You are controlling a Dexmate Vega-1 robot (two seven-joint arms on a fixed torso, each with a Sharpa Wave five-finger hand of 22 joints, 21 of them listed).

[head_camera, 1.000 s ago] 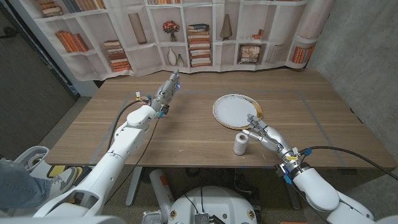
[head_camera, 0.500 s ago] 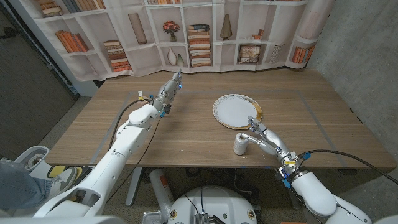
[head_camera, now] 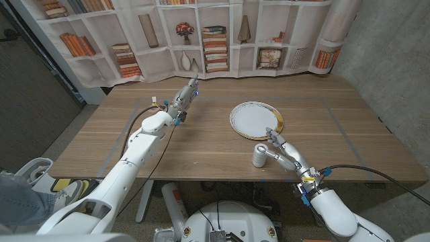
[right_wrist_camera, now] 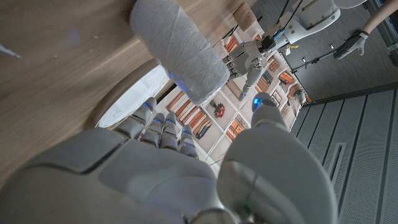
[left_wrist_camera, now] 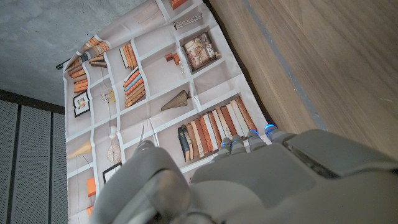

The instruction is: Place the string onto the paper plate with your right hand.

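just paper plate [head_camera: 256, 119] behind string [head_camera: 259, 154]

White string [head_camera: 259, 155] spool on a brown wood-grain bench [head_camera: 201, 144]; white plate [head_camera: 255, 119] with a tan, yellowish rim; pale grey robot hand [head_camera: 277, 146] with blue-lit fingertips [right_wrist_camera: 147, 104]; bookshelf-print backdrop [head_camera: 201, 37].

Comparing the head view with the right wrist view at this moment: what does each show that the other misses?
Head view alone: the whole paper plate on the wooden table, the spool of string standing upright just short of the plate, and the right hand beside the spool.

Right wrist view alone: a close look at the spool's wound thread, and a person's gloved hand in the background.

Both: spool, plate, table, bookshelf backdrop, the raised left hand.
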